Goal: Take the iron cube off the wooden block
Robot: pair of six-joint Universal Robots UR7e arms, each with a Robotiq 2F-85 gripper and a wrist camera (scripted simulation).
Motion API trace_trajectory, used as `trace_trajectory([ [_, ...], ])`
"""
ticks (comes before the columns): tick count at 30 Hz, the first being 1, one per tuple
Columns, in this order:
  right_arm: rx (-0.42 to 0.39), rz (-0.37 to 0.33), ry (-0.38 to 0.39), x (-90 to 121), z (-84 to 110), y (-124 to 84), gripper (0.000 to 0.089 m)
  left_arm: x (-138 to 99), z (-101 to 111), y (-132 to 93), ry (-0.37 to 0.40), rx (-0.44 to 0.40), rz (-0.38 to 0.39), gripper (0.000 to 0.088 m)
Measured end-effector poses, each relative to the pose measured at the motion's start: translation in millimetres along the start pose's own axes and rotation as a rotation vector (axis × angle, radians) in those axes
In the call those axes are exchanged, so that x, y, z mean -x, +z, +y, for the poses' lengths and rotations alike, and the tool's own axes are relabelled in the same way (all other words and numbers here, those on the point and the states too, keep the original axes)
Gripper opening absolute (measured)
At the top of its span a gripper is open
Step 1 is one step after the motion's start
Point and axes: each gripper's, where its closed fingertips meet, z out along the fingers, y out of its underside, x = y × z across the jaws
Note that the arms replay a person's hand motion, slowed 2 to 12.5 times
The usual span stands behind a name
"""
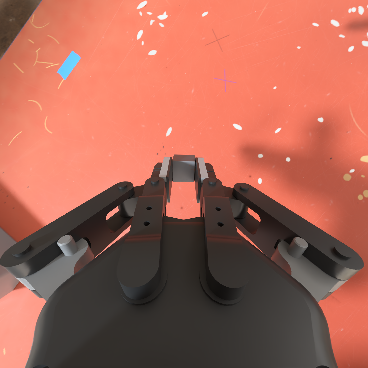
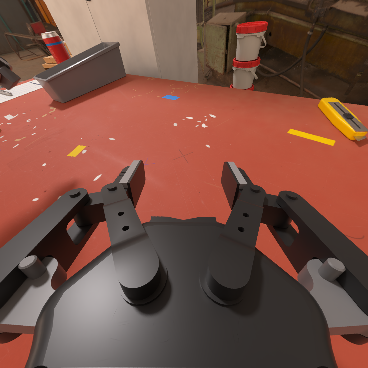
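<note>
Iron cube between left gripper fingertips, above table.

Workshop / industrial shed, by all signs. Worn red-orange worktop w/ scratches, white paint flecks, pen crosses, bits of blue tape and yellow tape. Yellow utility knife lies near the right edge; grey plastic bin sits at the far left side. Behind the bench: stacked white buckets w/ red lids, rusty green metal cabinet, grimy wall w/ dark hoses, a red cylinder w/ blue band beside wooden pallets, pale panel partition. Left wrist view adds same scuffed top and dark rough floor past its corner.
</note>
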Motion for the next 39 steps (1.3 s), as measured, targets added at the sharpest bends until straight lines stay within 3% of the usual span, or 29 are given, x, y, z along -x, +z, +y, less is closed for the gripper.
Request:
trace_trajectory([
  [11, 0.005, -0.003, 0.0, -0.7, 1.9, -1.0, 0.0679, -17.7, -12.7, 36.4, 0.01, -0.003, 0.081, 0.0202],
  [39, 0.016, -0.014, 0.002, -0.1, 5.5, -0.4, 0.0667, -36.2, -14.4, 94.5, 0.109, 0.181, 0.15, 0.0202],
])
